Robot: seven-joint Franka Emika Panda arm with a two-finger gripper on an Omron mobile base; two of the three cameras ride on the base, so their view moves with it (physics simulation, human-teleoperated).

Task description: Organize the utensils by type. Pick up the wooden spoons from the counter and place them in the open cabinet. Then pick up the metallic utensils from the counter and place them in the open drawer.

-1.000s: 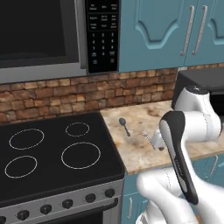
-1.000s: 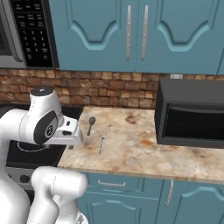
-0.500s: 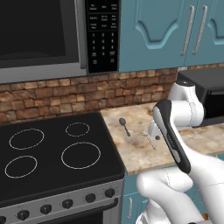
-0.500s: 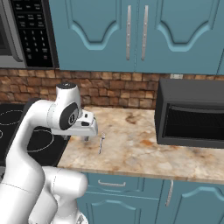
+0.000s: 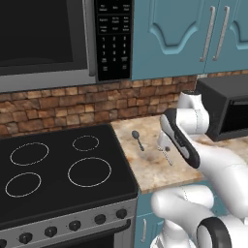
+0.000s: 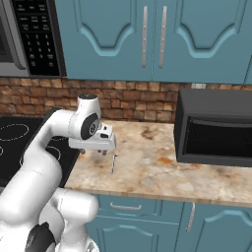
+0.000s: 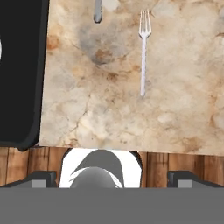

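Overhead, gripper [image 7: 112,177] wide open (empty), thin silver fork [image 7: 143,52], dark-grey spoon [image 5: 138,139] beside.

Silver fork [image 7: 143,52] flat beside grey spoon [image 5: 138,139]

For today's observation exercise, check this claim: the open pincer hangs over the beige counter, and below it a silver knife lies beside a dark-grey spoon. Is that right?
Not quite. The silver utensil is a fork, not a knife: the hand view shows its tines. The rest holds: the pincer stands open over the beige counter, and the fork lies beside the dark-grey spoon.
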